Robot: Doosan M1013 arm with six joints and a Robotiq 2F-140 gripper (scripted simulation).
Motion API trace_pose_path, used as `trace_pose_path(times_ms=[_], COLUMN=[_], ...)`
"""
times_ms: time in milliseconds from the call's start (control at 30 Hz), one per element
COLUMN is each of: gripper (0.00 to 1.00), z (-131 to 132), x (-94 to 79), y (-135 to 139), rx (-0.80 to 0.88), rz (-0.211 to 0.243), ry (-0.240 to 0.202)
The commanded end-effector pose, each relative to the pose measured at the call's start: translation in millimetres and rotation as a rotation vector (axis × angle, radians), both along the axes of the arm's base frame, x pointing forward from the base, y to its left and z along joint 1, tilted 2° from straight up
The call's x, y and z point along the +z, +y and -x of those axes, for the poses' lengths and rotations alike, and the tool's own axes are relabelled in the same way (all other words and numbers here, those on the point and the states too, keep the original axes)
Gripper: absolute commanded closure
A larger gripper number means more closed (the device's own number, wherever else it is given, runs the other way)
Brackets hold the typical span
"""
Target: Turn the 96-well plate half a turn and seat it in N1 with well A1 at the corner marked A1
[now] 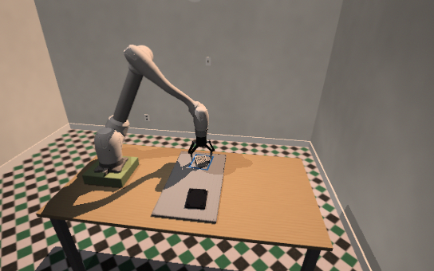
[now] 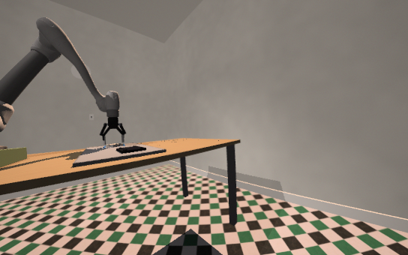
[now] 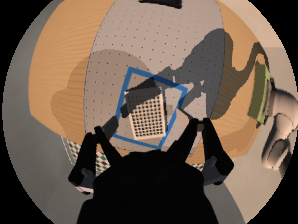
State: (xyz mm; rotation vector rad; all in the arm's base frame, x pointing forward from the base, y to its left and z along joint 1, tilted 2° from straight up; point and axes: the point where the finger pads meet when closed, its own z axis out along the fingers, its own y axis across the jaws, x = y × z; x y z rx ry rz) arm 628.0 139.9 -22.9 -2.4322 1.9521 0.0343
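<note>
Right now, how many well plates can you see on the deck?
1. The well plate lies inside the blue taped outline at the far end of the grey deck, under the open gripper. The black nest nearer the camera holds no plate.

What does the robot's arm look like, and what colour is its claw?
The arm is smooth and pale grey, made of rounded tube-like sections with bulgy joints and a darker grey lower section. It stands on a green block. The gripper is black, with two thin bent fingers. No cables or markings show.
</note>
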Motion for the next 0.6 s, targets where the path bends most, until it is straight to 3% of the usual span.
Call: trace_pose_path(times_ms=[0,567], gripper=[0.0,0.0], z=[0,0], x=[5.3,45.3], y=[0,-1], rx=[0.0,0.0], rz=[0.0,0.0], ry=[0.0,0.0])
